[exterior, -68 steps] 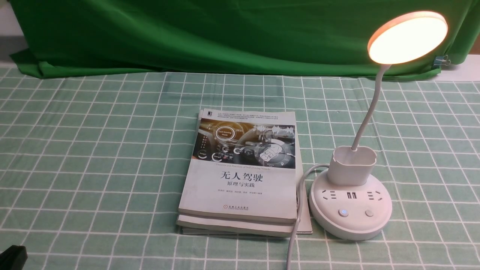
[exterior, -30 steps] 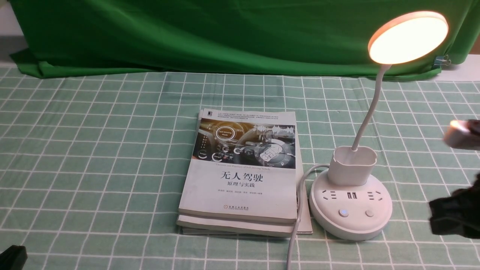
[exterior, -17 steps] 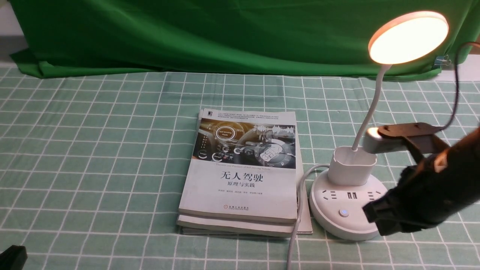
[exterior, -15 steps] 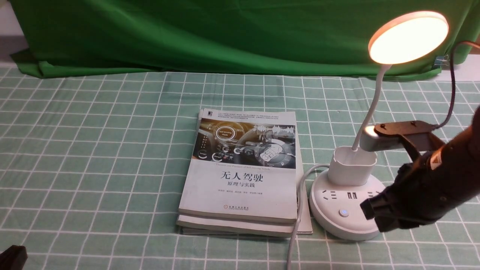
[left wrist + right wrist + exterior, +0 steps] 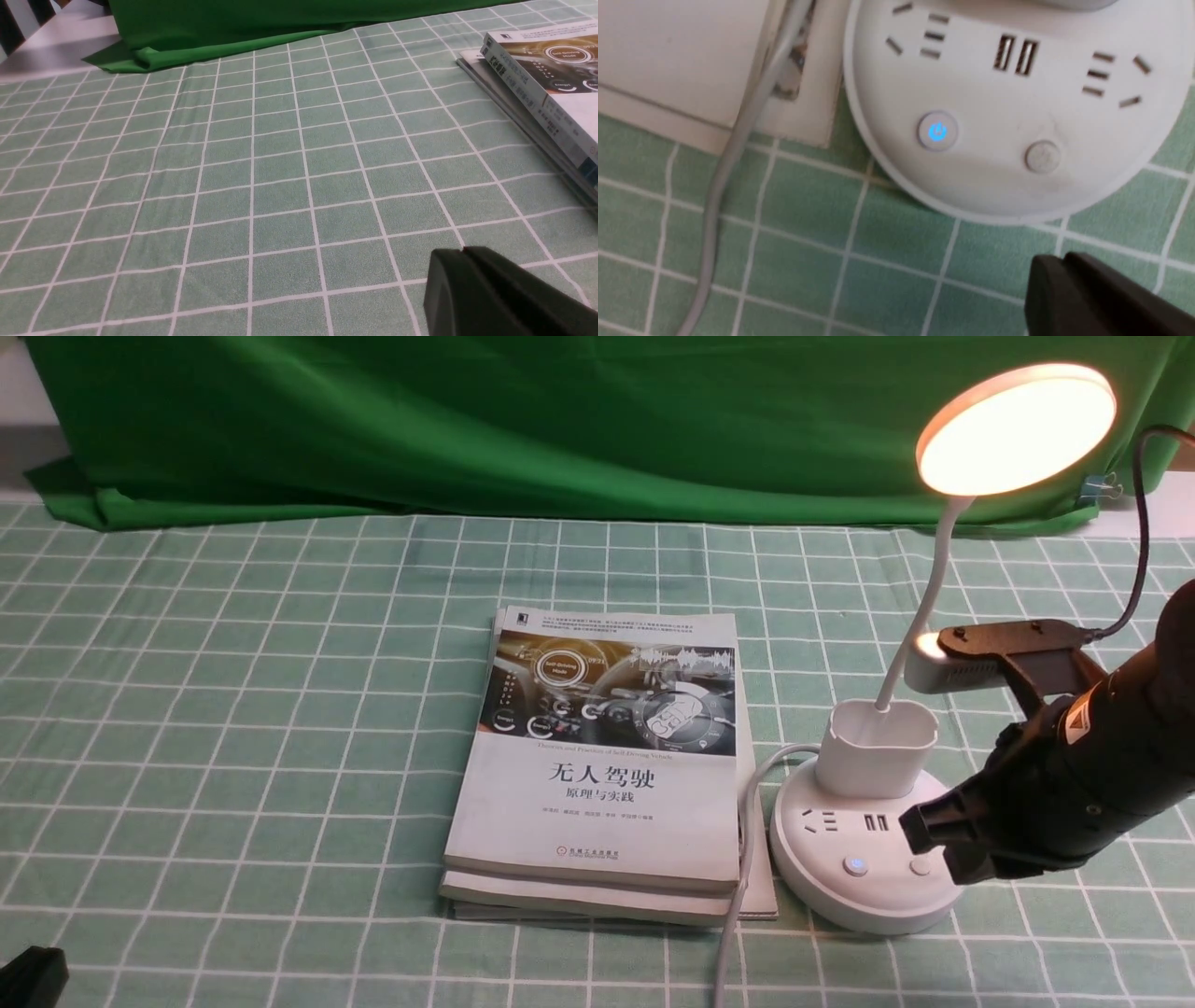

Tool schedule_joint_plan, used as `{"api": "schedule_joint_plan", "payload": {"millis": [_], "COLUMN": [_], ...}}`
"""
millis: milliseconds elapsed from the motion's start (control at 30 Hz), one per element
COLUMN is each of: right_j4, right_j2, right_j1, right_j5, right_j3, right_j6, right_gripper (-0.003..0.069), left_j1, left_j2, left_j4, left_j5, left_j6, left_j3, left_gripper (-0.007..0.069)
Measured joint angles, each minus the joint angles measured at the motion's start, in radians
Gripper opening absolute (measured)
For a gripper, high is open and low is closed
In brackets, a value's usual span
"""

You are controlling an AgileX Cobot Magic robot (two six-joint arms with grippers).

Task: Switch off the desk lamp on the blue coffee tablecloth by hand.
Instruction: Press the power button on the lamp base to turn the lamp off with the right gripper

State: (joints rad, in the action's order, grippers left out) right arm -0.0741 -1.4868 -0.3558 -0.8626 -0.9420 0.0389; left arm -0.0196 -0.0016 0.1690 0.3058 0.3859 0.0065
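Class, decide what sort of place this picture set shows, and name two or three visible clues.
Probably a robot lab or test bench made up like a home desk: a black robot arm reaches over a checked tablecloth, a green backdrop cloth hangs behind, and a lit desk lamp stands beside stacked books.

A lab-like robot test setup is suggested by the black robot arm and the green backdrop clipped behind a checked tablecloth.
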Motion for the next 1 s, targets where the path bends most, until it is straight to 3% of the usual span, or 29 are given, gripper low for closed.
{"api": "schedule_joint_plan", "payload": {"millis": [1000], "right_j4": [0.000], "right_j2": [-0.134], "right_j1": [0.000], "right_j5": [0.163], "right_j3": [0.000], "right_j6": [-0.005], "right_gripper": [0.0033], "left_j1": [0.000], "left_j2": [0.000], "left_j4": [0.000], "left_j5": [0.000], "left_j6": [0.000], "left_j3": [0.000], "left_gripper": [0.0000]}}
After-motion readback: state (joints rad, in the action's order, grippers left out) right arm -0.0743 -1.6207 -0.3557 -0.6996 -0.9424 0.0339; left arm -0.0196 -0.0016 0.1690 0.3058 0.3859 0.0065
